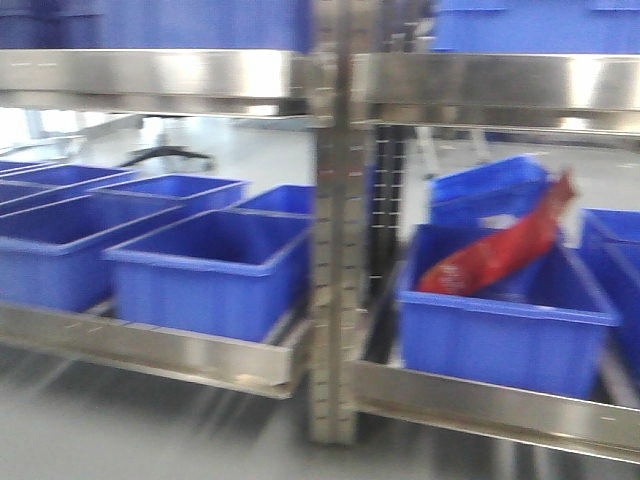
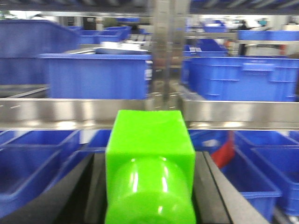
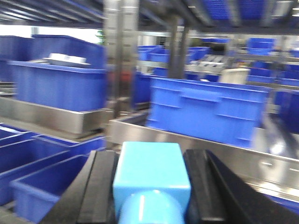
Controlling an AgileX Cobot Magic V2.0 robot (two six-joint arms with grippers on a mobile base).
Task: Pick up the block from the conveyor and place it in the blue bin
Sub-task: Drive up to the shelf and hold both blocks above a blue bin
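A bright green block point(image 2: 149, 163) sits at the bottom centre of the left wrist view, and my left gripper point(image 2: 149, 186) is shut on it, black fingers point(image 2: 81, 186) pressing both sides. A light blue block point(image 3: 150, 172) sits between the black fingers point(image 3: 100, 186) of my right gripper point(image 3: 150, 191), which is shut on it. Blue bins point(image 1: 210, 265) stand in rows on steel shelves ahead; one blue bin point(image 1: 505, 315) at the right holds a red packet point(image 1: 500, 250). The conveyor is out of view. Neither gripper shows in the front view.
A steel upright post point(image 1: 340, 230) divides the rack between the two bin groups. A steel shelf rail point(image 2: 70, 112) crosses in front of the left gripper. More blue bins point(image 3: 205, 109) sit on the upper shelf level. Grey floor point(image 1: 120, 430) lies below.
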